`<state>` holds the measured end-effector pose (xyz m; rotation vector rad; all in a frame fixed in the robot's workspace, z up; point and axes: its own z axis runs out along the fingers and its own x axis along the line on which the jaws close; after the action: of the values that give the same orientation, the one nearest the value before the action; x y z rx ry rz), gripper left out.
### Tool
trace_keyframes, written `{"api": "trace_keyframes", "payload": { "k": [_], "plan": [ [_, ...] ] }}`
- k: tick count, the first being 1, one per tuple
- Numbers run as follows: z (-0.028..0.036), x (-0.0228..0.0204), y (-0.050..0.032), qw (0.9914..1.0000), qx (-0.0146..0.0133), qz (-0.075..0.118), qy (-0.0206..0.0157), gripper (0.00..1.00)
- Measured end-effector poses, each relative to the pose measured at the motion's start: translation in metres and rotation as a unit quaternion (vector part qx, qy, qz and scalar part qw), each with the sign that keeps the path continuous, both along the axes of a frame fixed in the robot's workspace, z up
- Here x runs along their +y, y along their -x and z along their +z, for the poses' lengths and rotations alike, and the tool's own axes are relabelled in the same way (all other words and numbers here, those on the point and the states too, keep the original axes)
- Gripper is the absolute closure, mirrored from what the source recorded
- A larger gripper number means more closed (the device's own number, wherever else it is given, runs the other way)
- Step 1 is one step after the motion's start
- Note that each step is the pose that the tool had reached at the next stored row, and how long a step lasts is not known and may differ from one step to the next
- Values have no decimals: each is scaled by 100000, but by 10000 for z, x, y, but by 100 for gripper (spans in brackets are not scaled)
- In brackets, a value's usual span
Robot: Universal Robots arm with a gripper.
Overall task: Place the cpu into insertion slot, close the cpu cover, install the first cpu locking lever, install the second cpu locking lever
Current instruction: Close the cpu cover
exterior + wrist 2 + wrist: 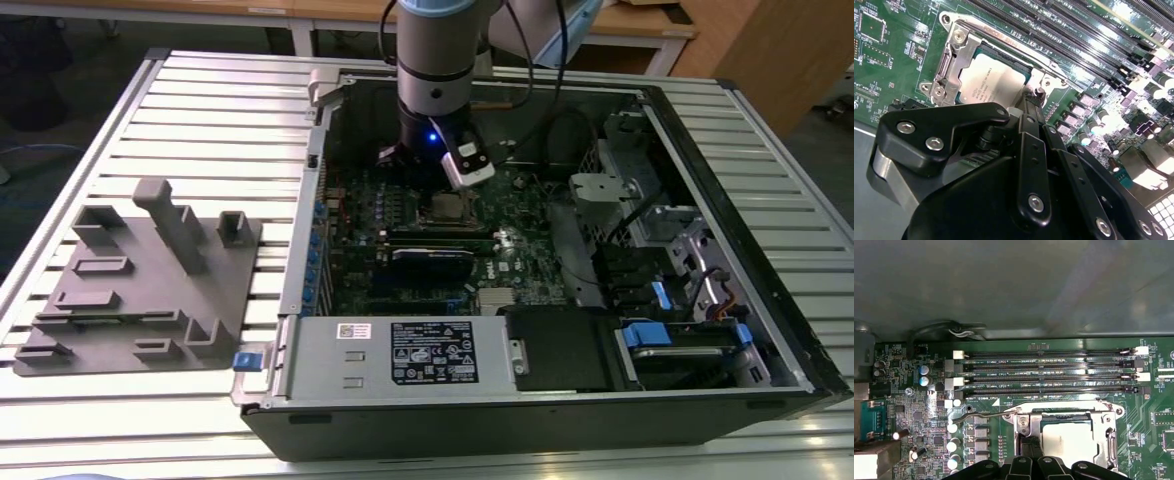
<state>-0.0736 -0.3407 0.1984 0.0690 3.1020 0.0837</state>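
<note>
The cpu (pixel 988 80) lies flat in the insertion slot (pixel 954 60) on the green motherboard, its silver-grey top showing through the window of the cpu cover (pixel 1040 76), which lies down over it. My gripper (pixel 1032 100) stands at the socket's edge with its black fingers (pixel 1029 112) pressed together, holding nothing. The first wrist view has the cpu (pixel 1066 440), the cover frame (pixel 1104 416) and the gripper (pixel 1030 444) by the cover's screw tab. A thin wire locking lever (pixel 979 415) runs out sideways from the socket. In the exterior view the gripper (pixel 441 186) hangs over the socket (pixel 450 207).
Long memory slots (pixel 1049 372) run beside the socket. The open computer case (pixel 694 110) has walls all round, cables and drive bays (pixel 667 260) on the exterior view's right. A power supply (pixel 400 355) sits at the front. A grey fixture (pixel 140 280) lies on the slatted table.
</note>
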Motion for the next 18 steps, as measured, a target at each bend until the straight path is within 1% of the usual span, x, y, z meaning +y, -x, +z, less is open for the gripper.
{"api": "trace_keyframes", "payload": {
  "k": [7,10,15,18],
  "plan": [
    [-4,0,-1,100000,-11,3,-13,89],
    [3,2,-2,100000,-45,1,-63,89],
    [59,1,-1,100000,-20,3,-28,89],
    [113,1,-1,100000,-17,1,-23,89]
  ]
}}
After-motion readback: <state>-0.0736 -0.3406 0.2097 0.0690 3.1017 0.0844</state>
